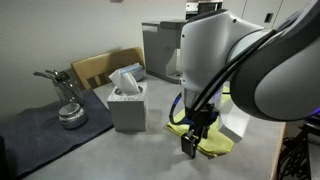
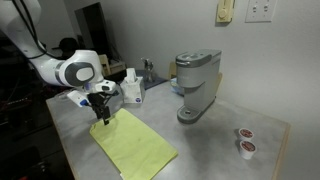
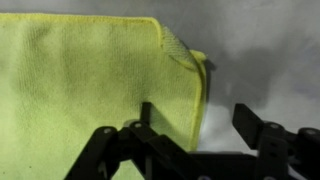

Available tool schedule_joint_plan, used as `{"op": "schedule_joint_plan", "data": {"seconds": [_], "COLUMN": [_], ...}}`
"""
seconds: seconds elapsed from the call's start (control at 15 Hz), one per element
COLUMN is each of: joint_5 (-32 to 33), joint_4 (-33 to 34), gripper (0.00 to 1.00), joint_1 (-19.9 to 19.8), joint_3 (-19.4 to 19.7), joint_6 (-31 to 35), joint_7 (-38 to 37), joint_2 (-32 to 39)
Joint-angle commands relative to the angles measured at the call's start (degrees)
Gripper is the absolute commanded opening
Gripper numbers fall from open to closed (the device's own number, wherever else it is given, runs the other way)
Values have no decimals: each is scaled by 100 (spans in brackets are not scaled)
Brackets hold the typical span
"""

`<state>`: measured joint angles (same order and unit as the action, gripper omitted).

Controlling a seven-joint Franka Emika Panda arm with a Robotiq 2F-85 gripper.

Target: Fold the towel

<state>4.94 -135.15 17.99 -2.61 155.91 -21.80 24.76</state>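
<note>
A yellow-green towel (image 2: 135, 147) lies flat on the grey table. In an exterior view only its edge (image 1: 218, 147) shows behind the arm. In the wrist view the towel (image 3: 90, 85) fills the left side, with one corner (image 3: 180, 45) slightly turned up. My gripper (image 2: 102, 113) hovers over the towel's far corner, also seen in an exterior view (image 1: 192, 148). In the wrist view the gripper (image 3: 195, 115) is open, its fingers straddling the towel's right edge, holding nothing.
A tissue box (image 1: 127, 100) stands near the arm, also seen in an exterior view (image 2: 131, 87). A coffee machine (image 2: 197, 85) stands mid-table. Two small pods (image 2: 244, 141) lie near the table's edge. A metal pot (image 1: 70, 112) sits on a dark mat.
</note>
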Motion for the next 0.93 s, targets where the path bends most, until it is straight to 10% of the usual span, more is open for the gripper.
{"op": "schedule_joint_plan", "data": {"seconds": [0.0, 0.53, 0.87], "joint_5": [98, 92, -70], "joint_4": [145, 233, 148], "gripper": [52, 0, 1], "joint_1": [82, 59, -74], "joint_3": [98, 65, -128], "joint_6": [-171, -229, -181], "joint_7": [30, 87, 387], "joint_2": [80, 58, -105]}}
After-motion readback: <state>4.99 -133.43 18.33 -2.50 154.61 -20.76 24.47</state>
